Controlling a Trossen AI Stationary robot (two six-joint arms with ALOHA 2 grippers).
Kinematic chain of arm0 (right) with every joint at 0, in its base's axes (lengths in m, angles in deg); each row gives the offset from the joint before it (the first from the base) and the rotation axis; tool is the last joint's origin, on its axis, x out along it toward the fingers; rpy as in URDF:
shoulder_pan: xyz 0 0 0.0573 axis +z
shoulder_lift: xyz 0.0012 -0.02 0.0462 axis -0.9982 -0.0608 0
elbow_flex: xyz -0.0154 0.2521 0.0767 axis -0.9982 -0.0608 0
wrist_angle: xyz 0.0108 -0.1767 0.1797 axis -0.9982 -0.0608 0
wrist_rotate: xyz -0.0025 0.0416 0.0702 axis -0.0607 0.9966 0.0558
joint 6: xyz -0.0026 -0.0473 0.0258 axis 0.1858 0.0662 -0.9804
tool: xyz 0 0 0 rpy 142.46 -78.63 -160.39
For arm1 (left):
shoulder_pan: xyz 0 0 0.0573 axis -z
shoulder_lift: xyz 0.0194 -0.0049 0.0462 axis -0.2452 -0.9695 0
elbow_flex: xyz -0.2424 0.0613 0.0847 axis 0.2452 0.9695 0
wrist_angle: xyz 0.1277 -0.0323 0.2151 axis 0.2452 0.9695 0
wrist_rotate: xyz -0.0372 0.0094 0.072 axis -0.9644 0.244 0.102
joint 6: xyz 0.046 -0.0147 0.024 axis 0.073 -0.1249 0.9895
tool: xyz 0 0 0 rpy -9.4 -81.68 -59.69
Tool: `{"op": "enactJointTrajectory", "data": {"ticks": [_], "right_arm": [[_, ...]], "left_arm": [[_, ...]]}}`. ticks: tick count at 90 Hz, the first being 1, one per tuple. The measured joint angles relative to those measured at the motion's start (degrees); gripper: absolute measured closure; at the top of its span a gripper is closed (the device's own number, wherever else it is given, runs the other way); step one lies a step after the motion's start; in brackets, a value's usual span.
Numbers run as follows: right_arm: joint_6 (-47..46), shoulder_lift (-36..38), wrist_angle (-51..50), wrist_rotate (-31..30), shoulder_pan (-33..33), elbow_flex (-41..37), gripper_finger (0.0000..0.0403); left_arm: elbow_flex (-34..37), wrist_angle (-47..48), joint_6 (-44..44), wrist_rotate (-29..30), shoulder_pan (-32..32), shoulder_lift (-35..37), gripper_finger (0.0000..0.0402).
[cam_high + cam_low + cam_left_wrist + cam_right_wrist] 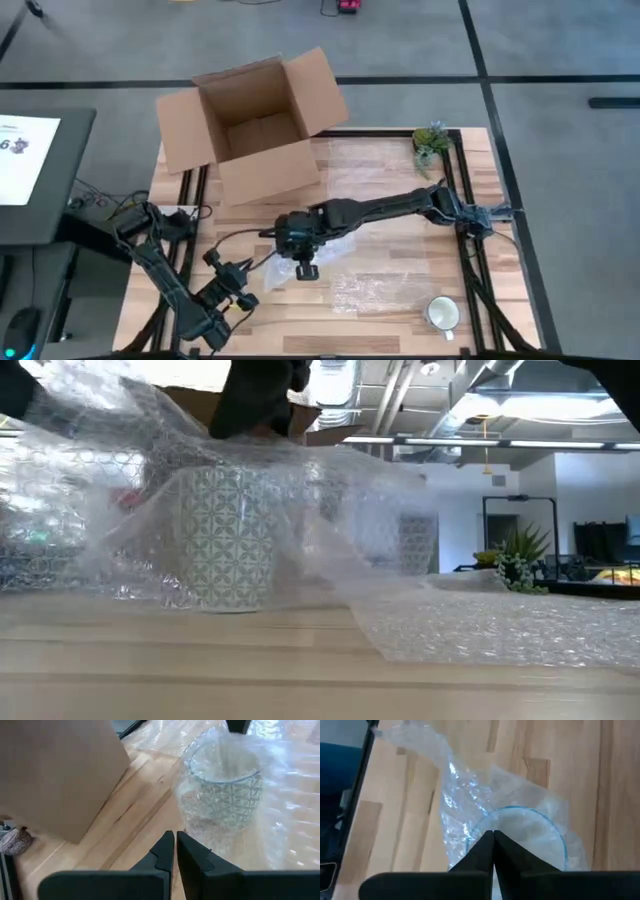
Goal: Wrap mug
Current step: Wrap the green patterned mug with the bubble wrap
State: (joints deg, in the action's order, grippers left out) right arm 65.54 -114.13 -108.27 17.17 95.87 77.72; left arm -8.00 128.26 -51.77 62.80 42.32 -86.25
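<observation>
A white mug with a green pattern [225, 535] stands upright on the wooden table [300, 660], draped in clear bubble wrap [330, 510]. My right gripper [493, 836] hangs right above the mug's rim [540, 817], shut on the wrap; in the high view it [303, 262] hides the mug. My left gripper [175, 840] is shut and points at the wrapped mug [225, 790] from the near left, a short way off; it [243, 272] touches nothing that I can see. My right gripper pinches the bubble wrap between its two fingers just above the mug's rim [482, 822]. The fingers come from above, pointing down. The wrap rises to the fingers like a tent [190, 430] over the mug, and its loose ends lie on the table.
An open cardboard box [255, 120] stands at the far left of the table. A second sheet of bubble wrap [385, 290] and another mug [442, 313] lie near the front right. A small plant [431, 140] sits at the far right corner.
</observation>
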Motion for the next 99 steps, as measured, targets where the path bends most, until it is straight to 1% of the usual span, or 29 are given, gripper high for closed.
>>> {"op": "enactJointTrajectory", "data": {"ticks": [12,25,43,58,83,99], "right_arm": [[-0.71,-4.31,-0.62,0.38,-0.85,-0.02,0.0403],[-0.78,-8.23,-0.25,1.12,-2.00,0.28,0.0403],[-0.69,-11.94,-0.38,3.63,-2.83,0.59,0.0403],[-0.06,-11.88,-1.19,4.36,-2.68,1.18,0.0403],[-0.24,-10.58,-6.33,3.92,-1.72,8.28,0.0403],[-0.76,-7.45,-5.91,3.29,-1.52,8.13,0.0403]], "left_arm": [[0.03,-1.22,-0.64,0.47,0.00,0.00,0.0400],[0.03,-5.73,3.99,0.88,-0.66,0.00,0.0400],[0.03,-6.43,6.09,1.01,-1.50,0.00,0.0400],[0.03,-7.13,6.41,1.34,-1.71,0.00,0.0400],[0.03,-15.63,17.52,2.94,-1.83,0.00,0.0400],[0.00,-16.51,18.88,2.96,-1.89,0.00,0.0400]]}}
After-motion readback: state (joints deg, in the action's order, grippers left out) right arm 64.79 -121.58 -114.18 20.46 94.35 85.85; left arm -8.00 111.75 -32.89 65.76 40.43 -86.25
